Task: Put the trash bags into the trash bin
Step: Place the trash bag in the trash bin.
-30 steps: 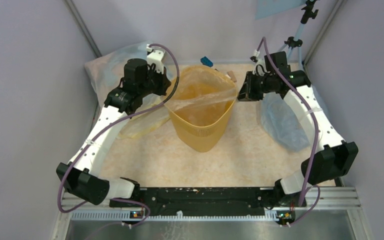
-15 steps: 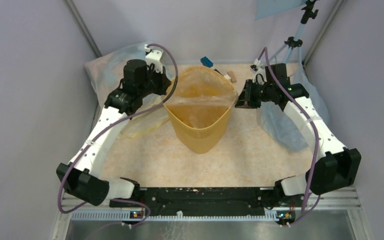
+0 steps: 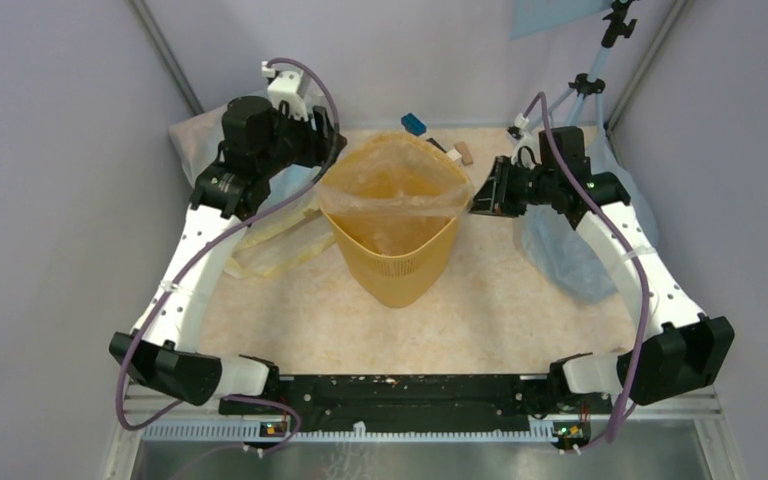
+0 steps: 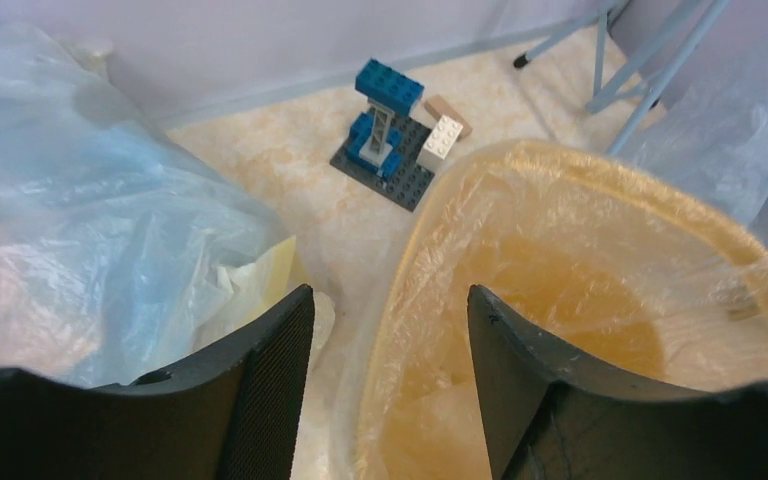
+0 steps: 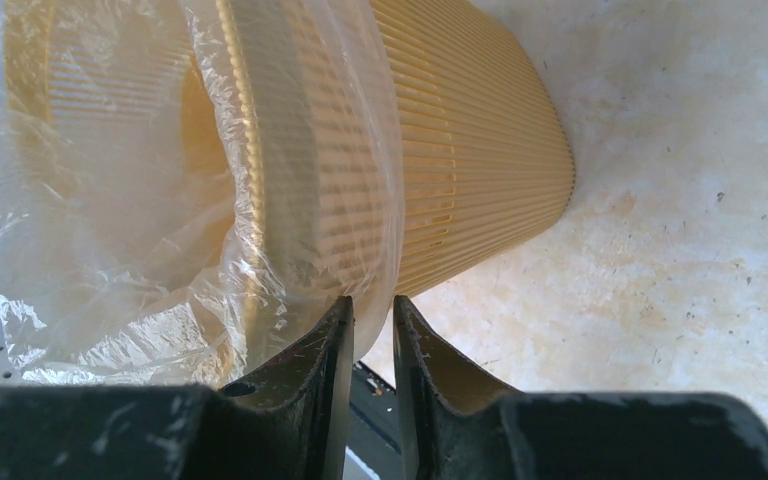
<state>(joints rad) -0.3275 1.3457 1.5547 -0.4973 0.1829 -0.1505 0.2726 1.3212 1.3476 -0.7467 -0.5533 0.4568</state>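
Observation:
The yellow trash bin (image 3: 395,270) stands mid-table. A see-through trash bag (image 3: 390,190) lines it, its film stretched over the back and sides of the rim. My left gripper (image 3: 328,145) hovers open above the bin's left rim; in the left wrist view its jaws (image 4: 390,292) are wide apart with the film-covered rim (image 4: 430,250) below them, and nothing is held. My right gripper (image 3: 473,195) is at the bin's right rim. In the right wrist view its fingers (image 5: 370,300) stand a narrow gap apart, with the loose edge of the trash bag (image 5: 110,250) hanging at their tips beside the ribbed bin wall (image 5: 480,150).
Another thin pale film (image 3: 270,245) lies flat on the table left of the bin. Big bluish sacks lie at the back left (image 3: 200,130) and right (image 3: 560,250). A blue-and-white block tower (image 4: 385,130) stands behind the bin. A tripod (image 3: 590,80) stands in the back right corner.
My left gripper has opened, let go of the bag and risen. My right gripper's jaws have parted slightly. The bag's mouth now sits spread over the back and sides of the rim.

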